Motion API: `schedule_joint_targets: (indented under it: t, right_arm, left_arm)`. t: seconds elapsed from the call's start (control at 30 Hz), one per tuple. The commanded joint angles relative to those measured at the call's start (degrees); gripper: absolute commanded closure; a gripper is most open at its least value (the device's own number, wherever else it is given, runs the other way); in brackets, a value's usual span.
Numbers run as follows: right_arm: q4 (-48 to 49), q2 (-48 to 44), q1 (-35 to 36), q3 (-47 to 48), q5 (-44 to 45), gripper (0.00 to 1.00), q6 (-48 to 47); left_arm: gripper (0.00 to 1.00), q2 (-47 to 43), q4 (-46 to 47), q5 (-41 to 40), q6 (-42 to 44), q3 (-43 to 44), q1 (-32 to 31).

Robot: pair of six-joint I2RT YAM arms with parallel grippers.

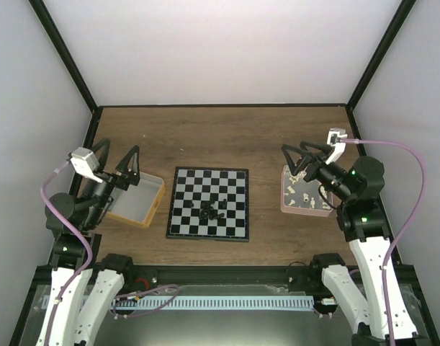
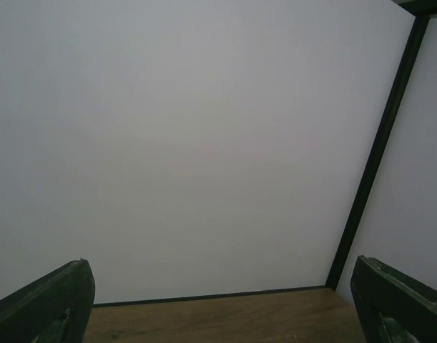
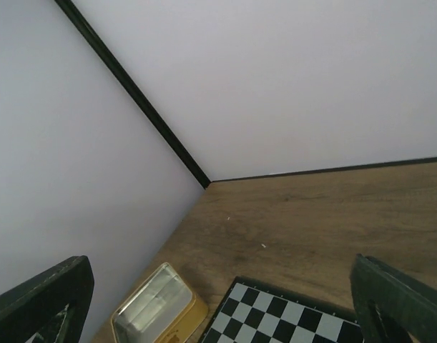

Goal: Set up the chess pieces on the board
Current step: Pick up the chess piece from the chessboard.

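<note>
Top external shows the pieces [image 1: 214, 210] heaped near the middle of the board [image 1: 191, 187], tiny and touching. Left fingers [image 1: 132, 162] and right fingers [image 1: 293, 158] hang spread wide and empty, well off to either side. Pinching one piece may topple or drag its neighbours, or lift two at once.

1 board [image 1: 191, 216], 1 yel. tray [image 1: 133, 219], 1 pink tray [image 1: 306, 210]; pcs [image 1: 214, 210] uncountable.
</note>
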Motion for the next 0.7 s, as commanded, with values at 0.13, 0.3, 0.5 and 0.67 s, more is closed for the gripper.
schedule_joint_targets:
  t: [0.13, 0.3, 0.5, 0.67]
  right_arm:
    - [0.43, 1.26, -1.13, -2.72, -1.89, 0.00, 8.97]
    - [2.85, 2.13, -1.24, -5.12, -4.09, 0.01, 10.87]
    - [3.44, 7.85, -1.35, -3.37, -12.20, 0.06, 8.49]
    - [2.57, 10.90, 0.31, -2.49, -12.07, 0.11, 4.91]
  left_arm:
    - [0.00, -2.47, 3.20, 3.80, -4.00, -3.12, 0.75]
    - [0.00, -3.73, 3.82, 6.03, -6.69, -5.49, 0.81]
    - [0.00, -2.42, 3.99, 10.56, -6.84, -6.42, 0.86]
    - [0.00, 0.21, 2.46, 8.62, -6.45, -6.87, 0.86]
